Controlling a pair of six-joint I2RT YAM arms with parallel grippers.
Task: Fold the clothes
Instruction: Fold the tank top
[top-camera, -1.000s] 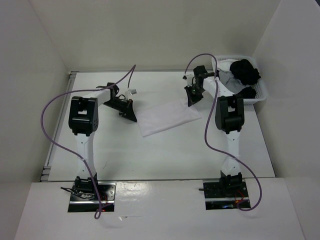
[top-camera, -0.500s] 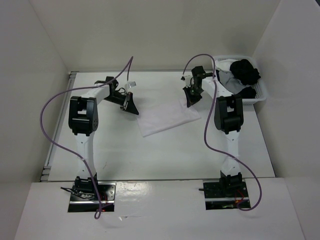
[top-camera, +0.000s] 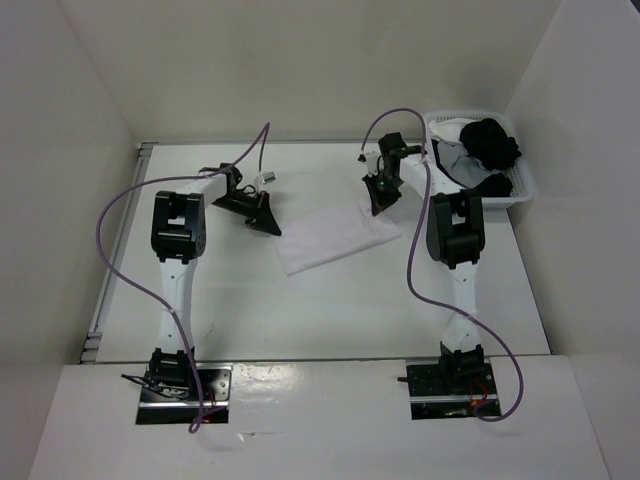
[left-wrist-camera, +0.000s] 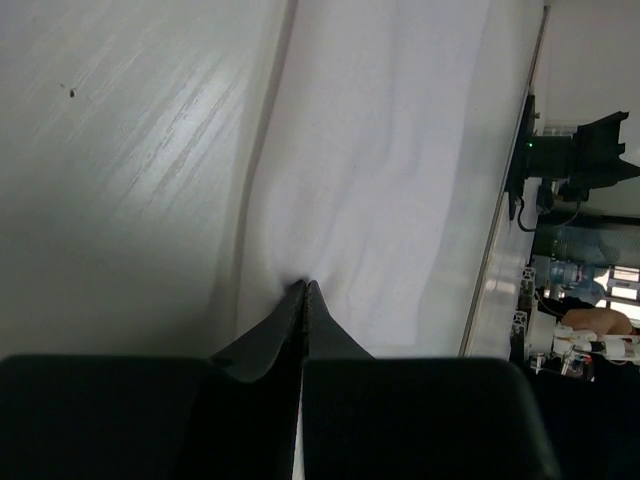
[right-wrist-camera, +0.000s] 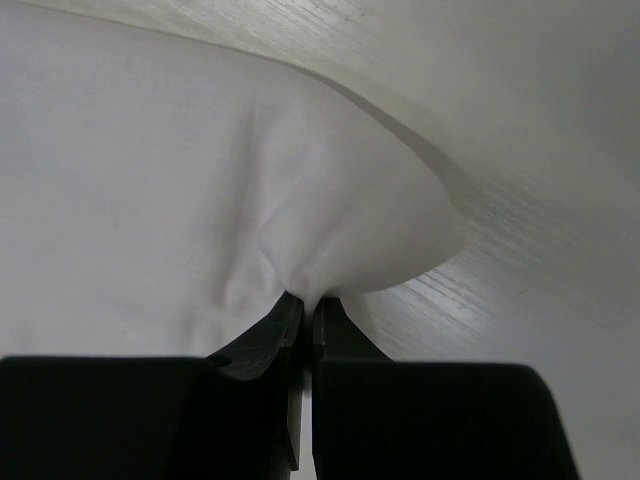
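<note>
Garment (top-camera: 335, 236) left of basket (top-camera: 527, 188)

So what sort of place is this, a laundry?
Probably a robotics lab test cell: left arm and right arm bolted to a walled white table, a white garment spread between them, a laundry basket nearby.

white basket (top-camera: 526, 182) of dark garments (top-camera: 490, 142)

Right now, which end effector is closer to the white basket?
Right. The right end effector pinches the garment corner nearest the basket; the left end effector holds the far corner.
</note>
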